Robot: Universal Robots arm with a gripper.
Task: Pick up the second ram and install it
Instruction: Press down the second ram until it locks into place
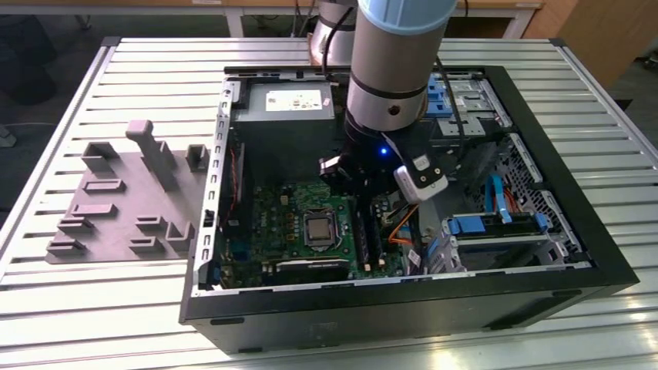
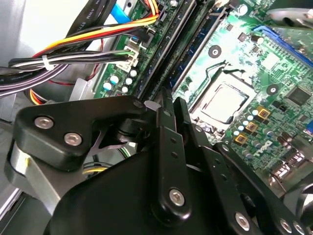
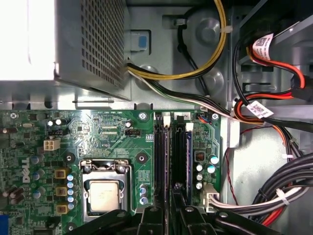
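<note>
We are hovering our claw [image 3: 168, 215] over the slots [image 3: 171, 156] beside the CPU [image 3: 103, 195], fingers together edge-on, seemingly pinching the ram [image 2: 164, 105] to seat it.

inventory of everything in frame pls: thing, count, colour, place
PC case: 1, black, open, on the slatted table
slatted table: 1, silver
grey fixture: 1, on the table at the exterior view's left of the case
power supply: 1, grey, far end of the case
motherboard: 1, green, on the case floor
CPU: 1, silver, in its socket
RAM slots: black, beside the CPU; count and fill unclear
cable bundle: multicoloured, beside the slots
drive brackets: blue, exterior view's right
arm: 1, silver-blue
hand: 1, black, over the slots
</note>
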